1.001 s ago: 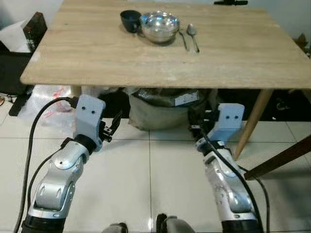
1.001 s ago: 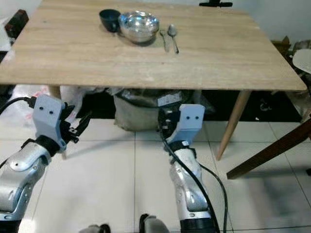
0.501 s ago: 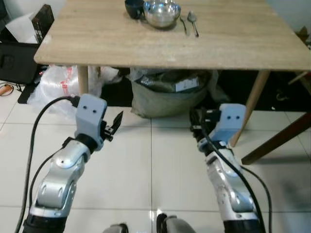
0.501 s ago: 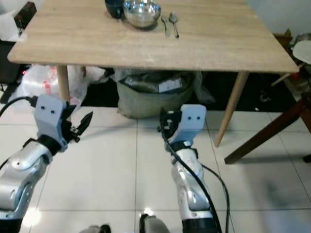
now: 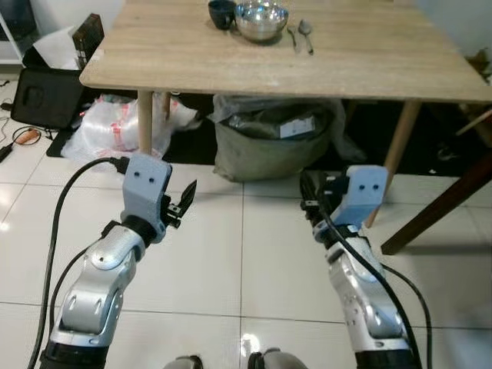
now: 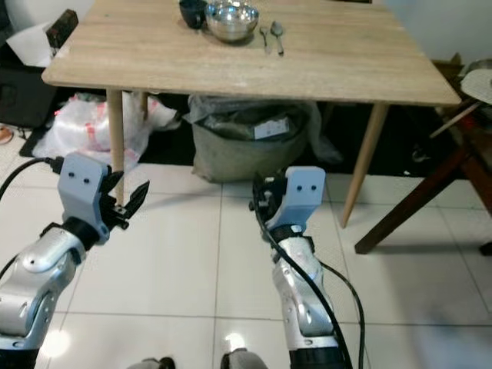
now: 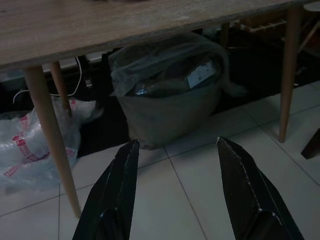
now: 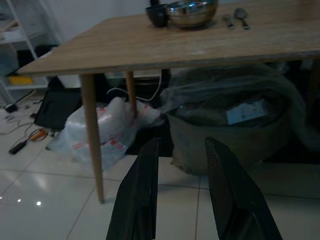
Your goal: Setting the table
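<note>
table (image 5: 231, 58) sits farther off than a second ago, more floor (image 5: 254, 261) in view, so the camera pulled back. my left gripper (image 5: 183, 201) and right gripper (image 8: 182, 170) hang low over the tiles, fingers apart, holding nothing. metal bowl (image 5: 261, 19), dark cup (image 5: 221, 12) and spoon (image 5: 305, 31) sit at the far table edge, unmoved. fork (image 5: 292, 35) hard to make out. sack (image 5: 269, 142) half hidden under the table.

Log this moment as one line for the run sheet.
stage: standing back from table | on table: dark cup, steel bowl, fork, spoon | left tool open, empty | right tool open, empty
</note>
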Robot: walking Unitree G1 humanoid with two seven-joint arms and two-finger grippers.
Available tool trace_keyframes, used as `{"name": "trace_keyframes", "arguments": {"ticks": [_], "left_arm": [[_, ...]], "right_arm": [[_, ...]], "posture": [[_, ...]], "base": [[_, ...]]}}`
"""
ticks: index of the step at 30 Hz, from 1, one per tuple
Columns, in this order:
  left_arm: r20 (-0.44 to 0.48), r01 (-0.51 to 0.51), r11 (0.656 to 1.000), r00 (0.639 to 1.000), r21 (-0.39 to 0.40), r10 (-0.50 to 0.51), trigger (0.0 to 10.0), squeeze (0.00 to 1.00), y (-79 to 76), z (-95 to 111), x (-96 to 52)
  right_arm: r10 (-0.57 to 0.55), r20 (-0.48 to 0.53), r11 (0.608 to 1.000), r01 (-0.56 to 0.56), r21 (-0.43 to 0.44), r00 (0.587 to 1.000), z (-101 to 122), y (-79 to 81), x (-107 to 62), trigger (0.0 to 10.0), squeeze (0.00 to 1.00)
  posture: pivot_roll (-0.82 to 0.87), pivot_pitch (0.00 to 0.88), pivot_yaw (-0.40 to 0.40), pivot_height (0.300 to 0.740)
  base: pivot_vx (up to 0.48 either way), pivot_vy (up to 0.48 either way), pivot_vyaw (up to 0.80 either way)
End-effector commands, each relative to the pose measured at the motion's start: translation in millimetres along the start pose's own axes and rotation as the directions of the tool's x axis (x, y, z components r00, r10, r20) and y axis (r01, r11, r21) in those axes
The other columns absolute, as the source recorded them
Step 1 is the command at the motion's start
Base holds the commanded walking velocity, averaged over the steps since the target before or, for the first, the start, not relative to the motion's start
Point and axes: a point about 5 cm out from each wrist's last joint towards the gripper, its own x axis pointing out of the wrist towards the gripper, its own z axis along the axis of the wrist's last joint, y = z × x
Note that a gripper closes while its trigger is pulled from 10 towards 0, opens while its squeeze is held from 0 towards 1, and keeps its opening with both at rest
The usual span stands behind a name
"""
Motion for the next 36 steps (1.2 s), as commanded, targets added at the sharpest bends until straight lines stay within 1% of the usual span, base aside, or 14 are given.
{"name": "trace_keyframes", "arguments": {"ticks": [1,6,9,23,36], "left_arm": [[-0.031,-0.002,1.0,1.0,-0.008,0.002,10.0,0.0,0.6,-5.8,-1.4],[-0.032,-0.002,1.0,0.999,-0.006,0.002,10.0,0.0,0.7,-6.1,-1.0],[-0.034,-0.001,1.0,0.999,-0.002,0.001,10.0,0.0,0.5,-6.4,-0.9],[-0.032,0.003,1.0,0.999,0.007,-0.002,10.0,0.0,0.9,-5.3,0.3],[-0.023,0.014,1.0,1.0,0.009,-0.013,10.0,0.0,-3.9,-2.7,0.4]], "right_arm": [[-0.008,-0.016,1.0,0.008,-0.004,1.0,-2.2,-0.6,-1.5,10.0,0.0],[-0.008,-0.023,1.0,0.008,0.0,1.0,-3.1,-0.7,-1.5,10.0,0.0],[-0.016,-0.027,1.0,0.016,0.019,1.0,-3.4,-1.8,-1.7,10.0,0.0],[-0.022,-0.026,0.999,0.023,0.031,0.999,-2.9,-2.2,-1.0,10.0,0.0],[-0.026,-0.02,0.999,0.027,0.033,0.999,-1.4,-2.9,-0.9,10.0,0.0]], "posture": [[-0.09,0.084,0.049,0.74],[-0.09,0.085,0.049,0.74],[-0.09,0.085,0.049,0.74],[-0.09,0.085,0.053,0.74],[-0.1,0.081,0.059,0.74]], "base": [[0.0,0.0,0.0],[0.0,0.0,0.0],[0.0,0.0,-0.8],[0.0,0.0,-0.8],[0.0,0.0,-0.8]]}}
